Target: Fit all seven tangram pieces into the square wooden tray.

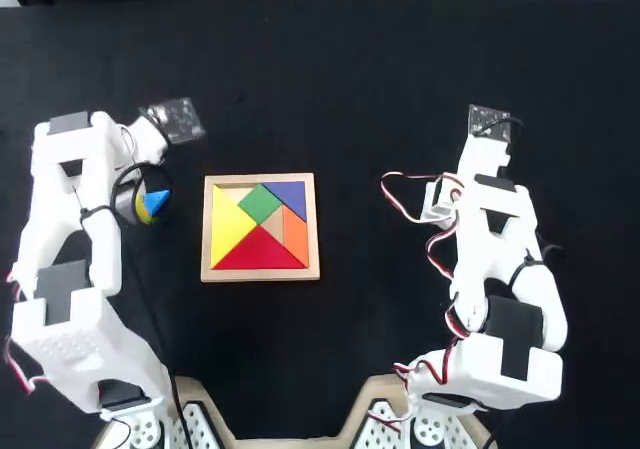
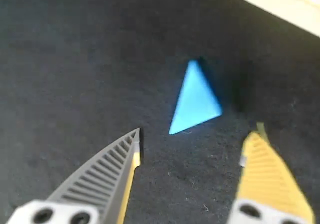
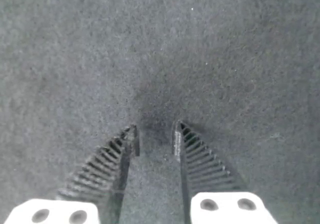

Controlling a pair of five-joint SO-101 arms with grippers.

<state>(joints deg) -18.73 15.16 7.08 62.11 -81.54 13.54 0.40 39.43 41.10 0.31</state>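
Observation:
The square wooden tray (image 1: 209, 269) lies at the middle of the black cloth. It holds yellow, red, green, blue and orange pieces, with a bare wood-coloured triangle at its centre. A small blue triangle (image 2: 195, 99) lies flat on the cloth left of the tray (image 1: 158, 202). My left gripper (image 2: 197, 131) is open just short of it, one finger on each side, not touching. My right gripper (image 3: 155, 134) hovers low over bare cloth to the right of the tray, its fingers a narrow gap apart with nothing between them.
The tray's pale rim lies beyond the blue triangle. The right arm (image 1: 490, 229) stands well clear of the tray. Open cloth lies in front of and behind the tray.

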